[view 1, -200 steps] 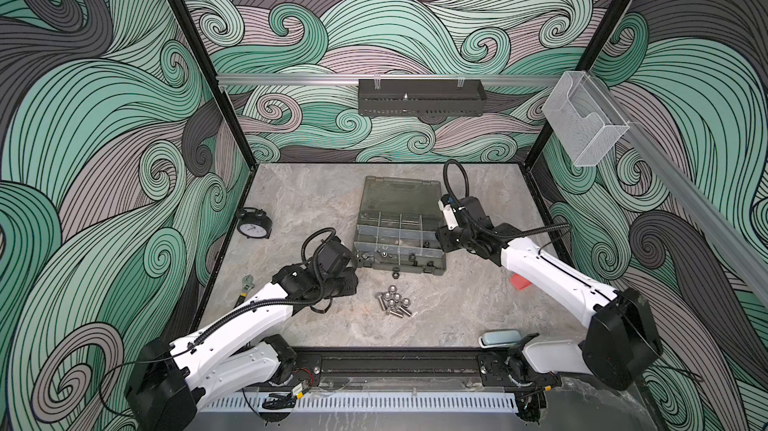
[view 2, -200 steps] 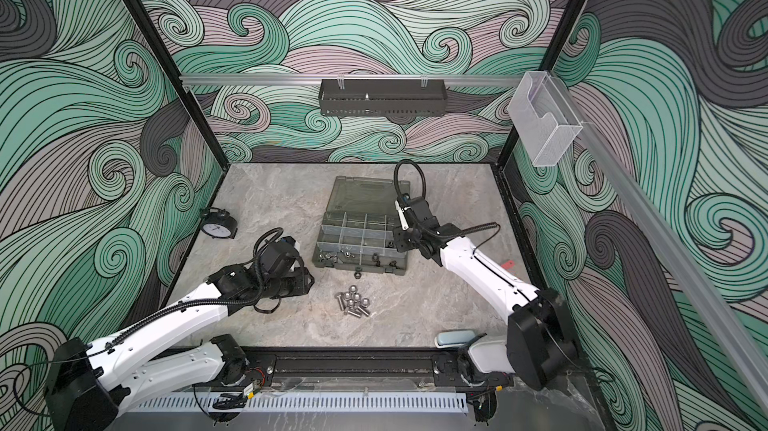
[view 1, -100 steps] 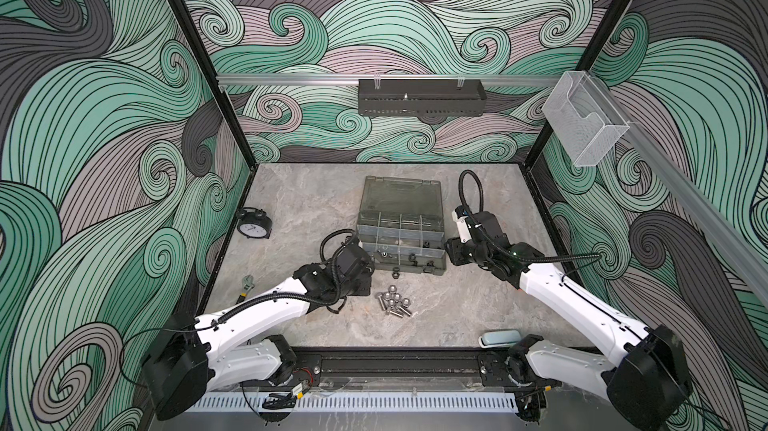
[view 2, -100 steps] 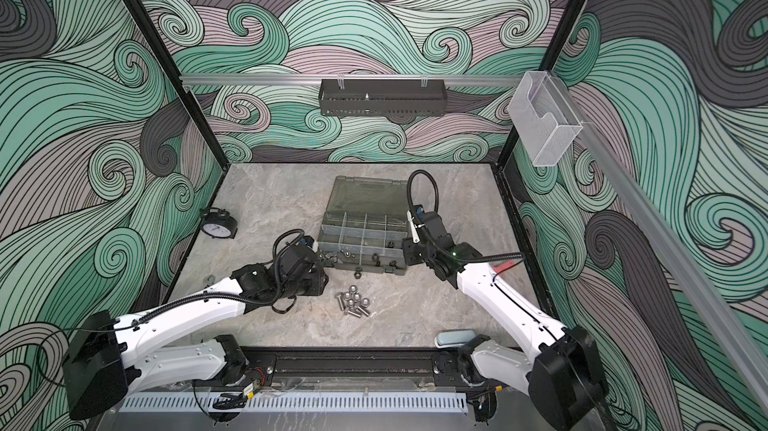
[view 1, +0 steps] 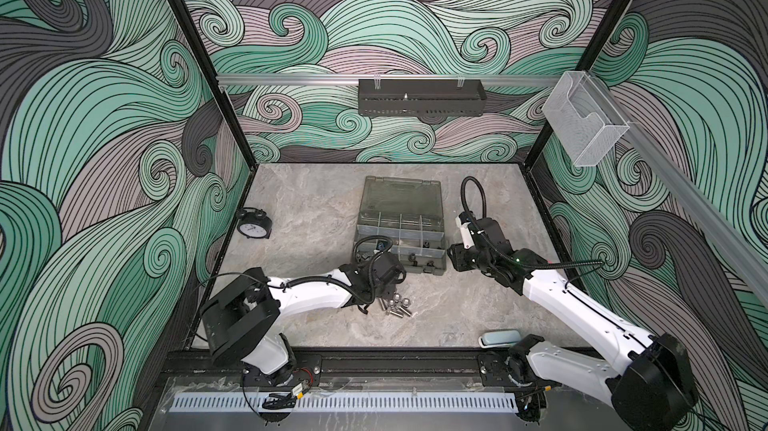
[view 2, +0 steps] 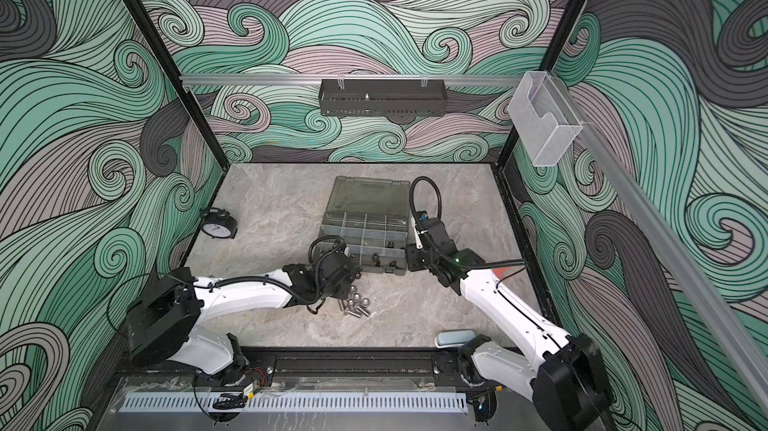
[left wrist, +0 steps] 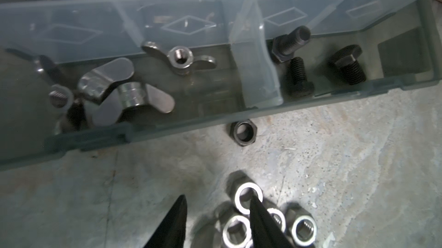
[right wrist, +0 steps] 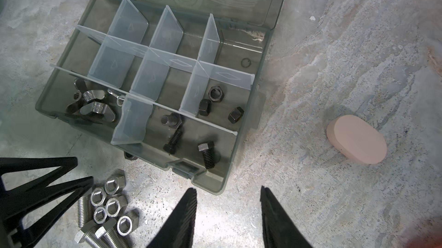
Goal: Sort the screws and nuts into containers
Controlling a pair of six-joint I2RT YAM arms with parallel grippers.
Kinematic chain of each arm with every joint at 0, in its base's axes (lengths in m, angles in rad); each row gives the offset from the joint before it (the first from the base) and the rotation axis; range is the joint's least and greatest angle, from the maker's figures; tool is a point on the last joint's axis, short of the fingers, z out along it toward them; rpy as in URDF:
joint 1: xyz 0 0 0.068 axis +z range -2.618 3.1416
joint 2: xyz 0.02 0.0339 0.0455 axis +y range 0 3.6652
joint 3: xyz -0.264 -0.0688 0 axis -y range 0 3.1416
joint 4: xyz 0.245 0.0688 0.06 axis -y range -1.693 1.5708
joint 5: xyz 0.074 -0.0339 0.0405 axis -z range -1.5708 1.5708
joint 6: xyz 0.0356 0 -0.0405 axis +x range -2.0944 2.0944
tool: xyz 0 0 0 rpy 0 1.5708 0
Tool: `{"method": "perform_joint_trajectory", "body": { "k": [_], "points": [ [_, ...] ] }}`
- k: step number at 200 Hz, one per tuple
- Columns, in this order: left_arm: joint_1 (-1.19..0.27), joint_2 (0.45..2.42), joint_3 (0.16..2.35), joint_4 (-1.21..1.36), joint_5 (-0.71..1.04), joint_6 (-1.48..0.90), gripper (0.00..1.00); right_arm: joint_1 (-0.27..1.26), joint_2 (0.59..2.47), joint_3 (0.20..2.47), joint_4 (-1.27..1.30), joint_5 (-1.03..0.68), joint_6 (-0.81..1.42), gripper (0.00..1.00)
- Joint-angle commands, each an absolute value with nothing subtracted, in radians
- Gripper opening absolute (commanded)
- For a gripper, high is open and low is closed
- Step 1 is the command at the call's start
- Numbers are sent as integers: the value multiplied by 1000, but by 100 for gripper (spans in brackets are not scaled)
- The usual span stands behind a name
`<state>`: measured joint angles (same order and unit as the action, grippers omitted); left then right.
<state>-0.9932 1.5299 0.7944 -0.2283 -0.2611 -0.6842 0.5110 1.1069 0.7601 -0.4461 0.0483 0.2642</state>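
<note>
3 black screws [right wrist: 175, 136] are lying in a front compartment [right wrist: 191, 136] of the case [right wrist: 230, 160], with 3 black nuts [right wrist: 215, 93] behind them. Before the case, the left gripper [left wrist: 217, 196] is hovering, jaws apart, over silver nuts [right wrist: 112, 206]. The right gripper [right wrist: 228, 189] is gaping empty beside it.

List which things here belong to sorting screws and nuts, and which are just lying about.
Job: silver nuts, silver screws, loose black nut, case, black screws, wing nuts.
Lying about: clock, pink block, wall tray, clear box.
</note>
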Motion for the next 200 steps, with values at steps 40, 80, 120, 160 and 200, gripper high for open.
{"method": "perform_joint_trajectory", "body": {
  "k": [40, 80, 120, 160, 200],
  "points": [
    [-1017, 1661, 917, -184, -325, -666, 46, 503, 1058, 731, -465, 67, 266, 46],
    [-1019, 1722, 964, -190, -310, -650, 46, 498, 1048, 715, -464, 64, 265, 46],
    [-1017, 1761, 967, -204, -323, -691, 46, 497, 1037, 704, -464, 63, 264, 46],
    [-1018, 1783, 974, -204, -333, -706, 45, 493, 1032, 697, -463, 63, 266, 46],
    [-1016, 1793, 975, -212, -350, -715, 45, 492, 1038, 695, -463, 63, 270, 46]
  ]
}}
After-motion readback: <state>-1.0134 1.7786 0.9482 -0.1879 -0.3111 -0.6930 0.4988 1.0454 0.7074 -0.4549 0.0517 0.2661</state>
